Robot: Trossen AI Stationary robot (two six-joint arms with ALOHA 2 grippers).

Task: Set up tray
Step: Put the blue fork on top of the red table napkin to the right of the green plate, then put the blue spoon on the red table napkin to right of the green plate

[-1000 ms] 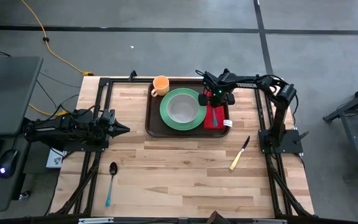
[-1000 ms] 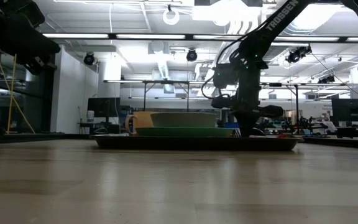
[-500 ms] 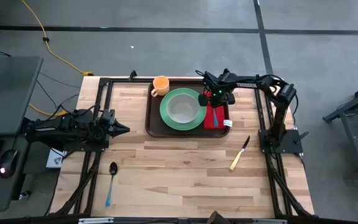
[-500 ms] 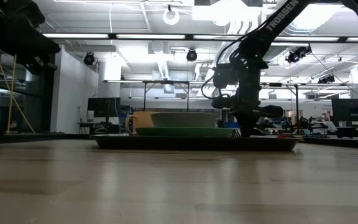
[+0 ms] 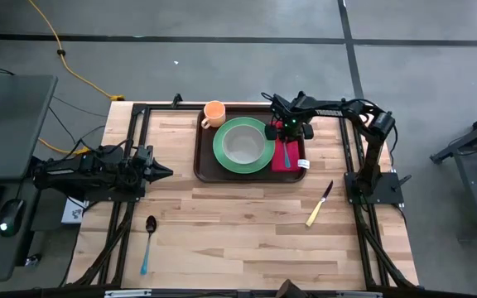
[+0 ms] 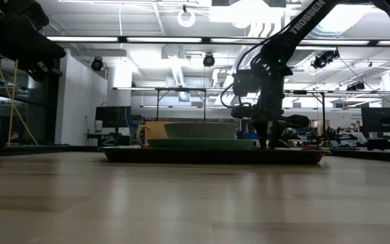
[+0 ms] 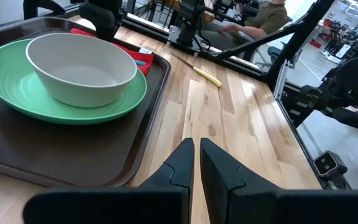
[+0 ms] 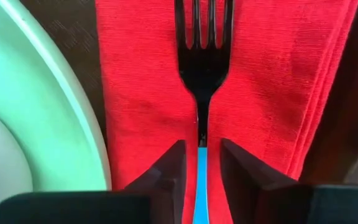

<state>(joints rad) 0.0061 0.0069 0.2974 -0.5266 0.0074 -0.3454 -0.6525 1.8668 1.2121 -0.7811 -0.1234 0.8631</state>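
while the left tool (image 5: 166,172) just sits slightly open over the desk (image 5: 247,223) well away from everything, the right tool (image 8: 199,163) is down over the red napkin (image 8: 260,81) on the tray (image 5: 205,157), fingers spread a bit either side of the fork (image 8: 202,56) handle. the tray's at the far middle of the desk with the green plate (image 5: 222,149), bowl (image 5: 243,145) and orange mug (image 5: 214,112) on it. the knife (image 5: 319,204) and spoon (image 5: 147,240) lie on the bare wood.
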